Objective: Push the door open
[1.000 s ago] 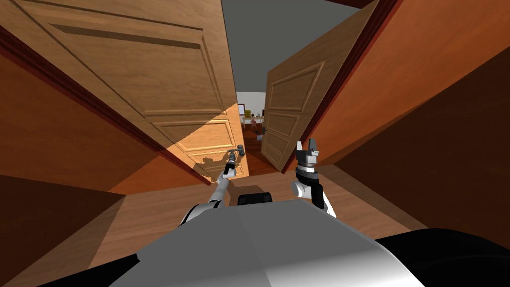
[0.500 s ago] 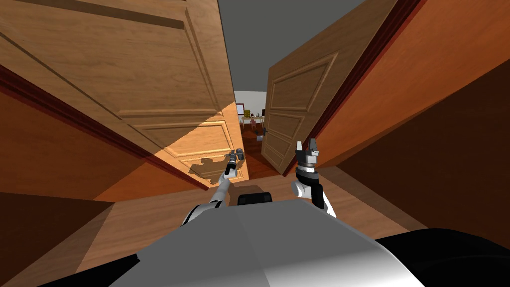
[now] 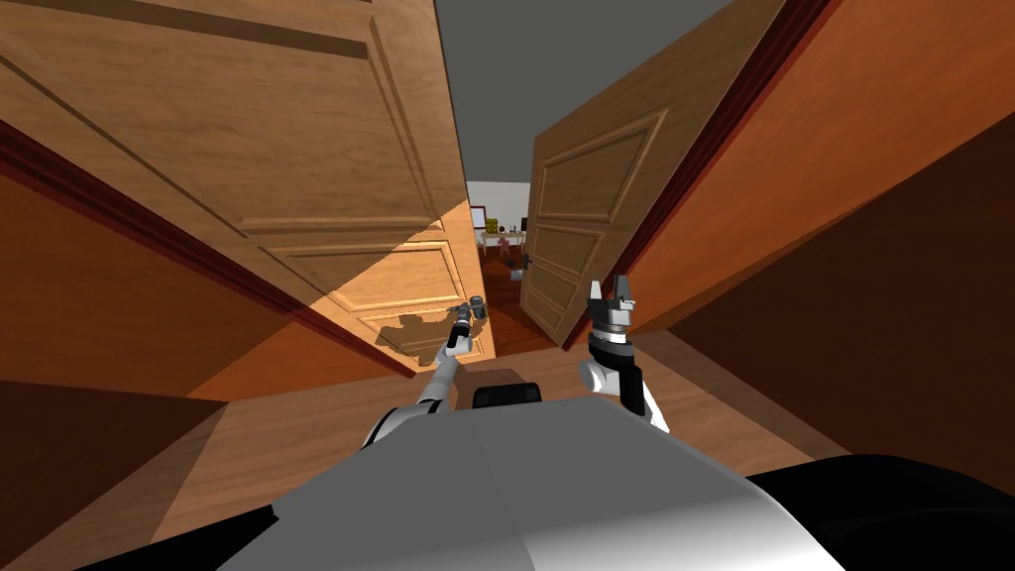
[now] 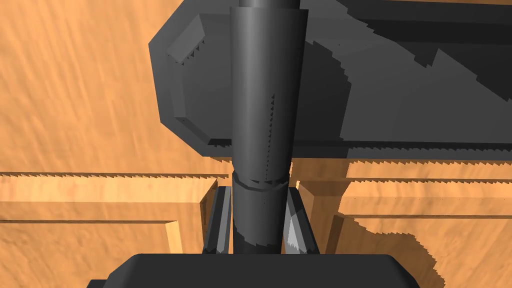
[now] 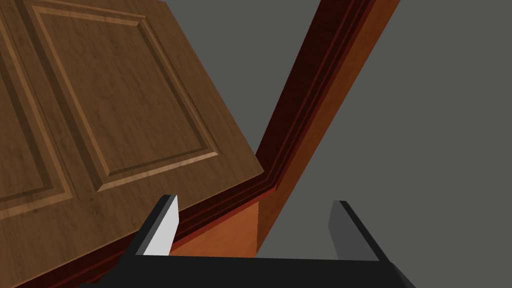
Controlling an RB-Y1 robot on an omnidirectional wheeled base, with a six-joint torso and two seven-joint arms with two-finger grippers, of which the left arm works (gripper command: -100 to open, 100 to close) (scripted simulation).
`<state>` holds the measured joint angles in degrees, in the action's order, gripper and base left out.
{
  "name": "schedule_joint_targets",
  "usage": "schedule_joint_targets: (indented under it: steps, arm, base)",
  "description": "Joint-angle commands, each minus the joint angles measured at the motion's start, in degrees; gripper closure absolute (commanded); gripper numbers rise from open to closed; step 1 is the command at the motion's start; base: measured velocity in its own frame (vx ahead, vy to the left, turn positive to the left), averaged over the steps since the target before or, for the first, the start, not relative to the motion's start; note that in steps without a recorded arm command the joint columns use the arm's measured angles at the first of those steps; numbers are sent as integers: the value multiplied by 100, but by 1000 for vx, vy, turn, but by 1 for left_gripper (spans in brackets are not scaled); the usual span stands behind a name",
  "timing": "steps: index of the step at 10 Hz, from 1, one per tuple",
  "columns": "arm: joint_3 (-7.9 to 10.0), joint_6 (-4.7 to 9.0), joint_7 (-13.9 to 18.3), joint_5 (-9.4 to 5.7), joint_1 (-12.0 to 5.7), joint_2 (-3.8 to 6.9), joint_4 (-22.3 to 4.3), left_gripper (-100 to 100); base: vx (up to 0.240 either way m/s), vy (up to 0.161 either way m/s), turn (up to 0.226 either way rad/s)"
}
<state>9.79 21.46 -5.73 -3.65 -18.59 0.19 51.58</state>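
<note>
Left gripper (image 4: 257, 192) clenched on dark lever handle (image 4: 265, 100), fingers (image 4: 218, 220) pressing its two sides. Handle sits on dark plate (image 4: 185, 100) at free edge of left wooden door (image 3: 297, 178), with that leaf swung partly away. Right gripper (image 3: 610, 289) raised and released, fingers well apart, near right door (image 3: 580, 208) and dark red door frame (image 5: 320, 100), apart from both. Gap between the two leaves opens onto far room's white wall (image 3: 501, 196).

Left door (image 3: 297, 149) and handle (image 3: 478, 306), with the left hand (image 3: 463, 314), slightly further open than a second ago.
</note>
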Motion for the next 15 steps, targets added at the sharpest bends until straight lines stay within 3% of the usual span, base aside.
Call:
schedule_joint_targets:
  steps: [1, 2, 4, 9, 15]
  arm:
    - [1, 8, -3, 1, -7, 3, 9, 100]
    - [80, -4, -17, -20, 6, 93, -1, 100]
    - [116, -5, -25, -29, 8, 128, -1, 100]
    - [400, -13, -86, -99, 21, 335, 0, 100]
    - [741, -23, -160, -184, 37, 478, 2, 100]
  base:
    - [0, 0, 0]
    - [95, -26, 23]
    - [130, -69, 48]
    - [182, -48, 43]
    - [161, -77, 69]
